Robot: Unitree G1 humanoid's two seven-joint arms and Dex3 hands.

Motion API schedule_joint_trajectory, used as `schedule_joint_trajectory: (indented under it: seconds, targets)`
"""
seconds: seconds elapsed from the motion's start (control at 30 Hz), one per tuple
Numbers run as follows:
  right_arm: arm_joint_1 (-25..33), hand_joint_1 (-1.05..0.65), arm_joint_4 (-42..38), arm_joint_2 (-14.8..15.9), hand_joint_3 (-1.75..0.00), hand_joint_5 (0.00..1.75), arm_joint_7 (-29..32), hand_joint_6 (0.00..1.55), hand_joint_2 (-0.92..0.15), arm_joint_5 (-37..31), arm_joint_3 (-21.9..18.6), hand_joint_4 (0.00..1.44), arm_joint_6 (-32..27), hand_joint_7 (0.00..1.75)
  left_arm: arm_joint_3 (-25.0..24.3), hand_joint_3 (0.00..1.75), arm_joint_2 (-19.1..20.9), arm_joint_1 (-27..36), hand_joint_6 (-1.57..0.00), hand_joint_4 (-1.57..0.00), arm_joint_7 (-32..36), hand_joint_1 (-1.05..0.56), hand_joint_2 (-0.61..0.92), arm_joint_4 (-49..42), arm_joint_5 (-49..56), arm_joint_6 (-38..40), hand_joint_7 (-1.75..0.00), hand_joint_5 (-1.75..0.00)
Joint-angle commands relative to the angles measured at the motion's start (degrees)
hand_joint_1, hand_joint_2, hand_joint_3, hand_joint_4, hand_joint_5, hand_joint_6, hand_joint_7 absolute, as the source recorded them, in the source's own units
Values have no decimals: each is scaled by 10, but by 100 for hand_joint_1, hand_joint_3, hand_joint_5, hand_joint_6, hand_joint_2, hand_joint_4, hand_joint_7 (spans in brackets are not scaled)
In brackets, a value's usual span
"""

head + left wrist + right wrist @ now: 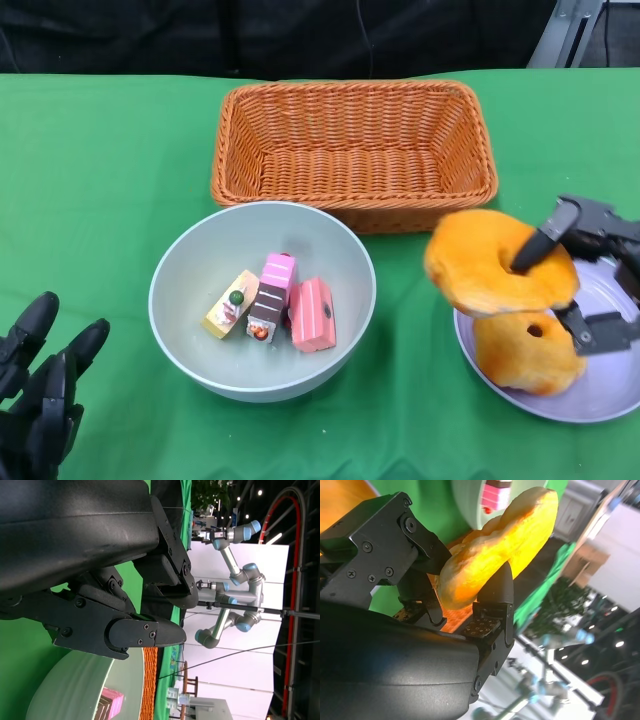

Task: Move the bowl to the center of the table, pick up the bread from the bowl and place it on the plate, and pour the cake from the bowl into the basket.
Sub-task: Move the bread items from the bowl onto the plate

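A pale green bowl (200,290) sits in the middle of the green table and holds four small cake pieces (272,305). My right hand (585,265) holds a ring-shaped orange bread (490,262) just above the lavender plate (610,395); a finger pokes through its hole. In the right wrist view the bread (495,555) is pinched between black fingers (495,592). A second bread (525,350) lies on the plate beneath it. My left hand (40,390) rests at the lower left, apart from the bowl, fingers spread and holding nothing. The bowl's rim (70,685) shows in the left wrist view.
An empty orange wicker basket (355,150) stands behind the bowl, close to its far rim. The table's far edge runs along the top of the head view. Green cloth lies open to the left of the bowl and basket.
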State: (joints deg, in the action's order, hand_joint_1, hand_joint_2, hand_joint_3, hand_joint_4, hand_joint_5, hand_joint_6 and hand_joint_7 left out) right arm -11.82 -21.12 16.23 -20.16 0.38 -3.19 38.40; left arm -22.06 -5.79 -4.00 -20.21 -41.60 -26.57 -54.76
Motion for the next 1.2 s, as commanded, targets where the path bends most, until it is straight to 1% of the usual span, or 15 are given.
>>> schedule_joint_trajectory:
  seconds: [0.03,0.13,0.2,0.37,0.57,0.73,0.9,1.0,1.07,1.2]
  targets:
    - [13,0,15,3,-129,174,18,65,-50,6,-12,69,0,153,-2,28,11,3,-84,-99,-6,-47,92,4,-1,8,0,0]
    - [20,1,8,-2,-126,174,39,66,-51,-8,-13,69,14,152,-2,28,14,2,-84,-99,-8,-47,92,3,-1,11,0,0]
    - [20,1,-17,-3,-126,174,53,67,-50,-19,-14,70,39,153,-3,27,17,0,-85,-99,-11,-48,92,1,-4,14,0,0]
    - [15,1,-78,-7,-129,175,89,68,-48,-32,-16,76,81,153,-5,26,24,-2,-85,-99,-15,-48,92,-2,-4,16,0,0]
    - [6,1,-133,0,-131,175,133,68,-46,-62,-17,76,132,151,-5,26,25,0,-85,-99,-16,-48,92,3,-7,25,0,0]
    - [8,-1,-157,4,-126,175,157,67,-48,-79,-15,76,131,148,-5,27,25,3,-85,-99,-21,-47,92,8,-9,25,0,0]
    - [14,4,-174,9,-124,175,155,66,-50,-73,-16,75,107,146,-2,27,22,7,-85,-99,-21,-47,92,18,-6,26,0,0]
    - [14,5,-181,12,-115,175,152,66,-55,-73,-14,74,96,143,-1,27,22,8,-85,-100,-14,-47,92,29,-1,29,0,0]
    - [11,4,-191,14,-110,175,148,66,-57,-71,-13,72,92,141,0,27,22,10,-85,-99,-10,-47,92,40,2,33,0,0]
    - [5,2,-209,15,-107,175,132,66,-58,-63,-10,69,85,138,3,27,24,10,-85,-98,-6,-46,92,57,11,38,0,0]
